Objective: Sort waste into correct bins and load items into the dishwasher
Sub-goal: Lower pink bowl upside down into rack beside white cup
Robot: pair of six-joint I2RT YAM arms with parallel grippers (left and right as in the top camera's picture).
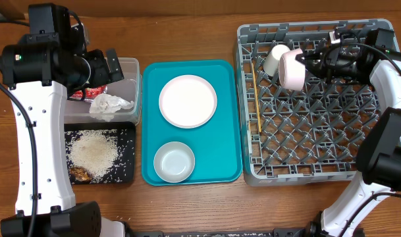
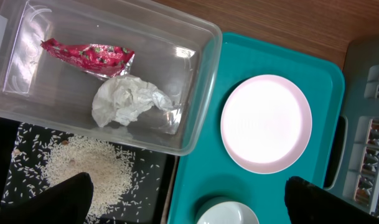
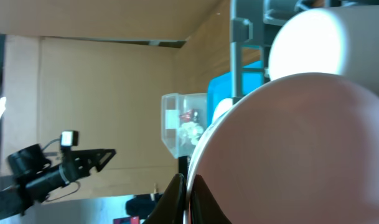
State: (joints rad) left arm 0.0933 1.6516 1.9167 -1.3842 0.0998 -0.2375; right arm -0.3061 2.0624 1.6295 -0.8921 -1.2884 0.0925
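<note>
My right gripper is shut on the rim of the pinkish bowl, holding it on edge over the dishwasher rack next to the white cup. Chopsticks lie along the rack's left side. My left gripper hangs open and holds nothing, above the clear tub. In the tub lie the red wrapper and the crumpled napkin. Rice and brown scraps cover the black tray. The pink plate and the small grey-white bowl sit on the teal tray.
The black tray lies just in front of the tub, and the teal tray fills the gap between them and the rack. Upright pegs cover the rack floor. Bare wooden table runs along the back and the front.
</note>
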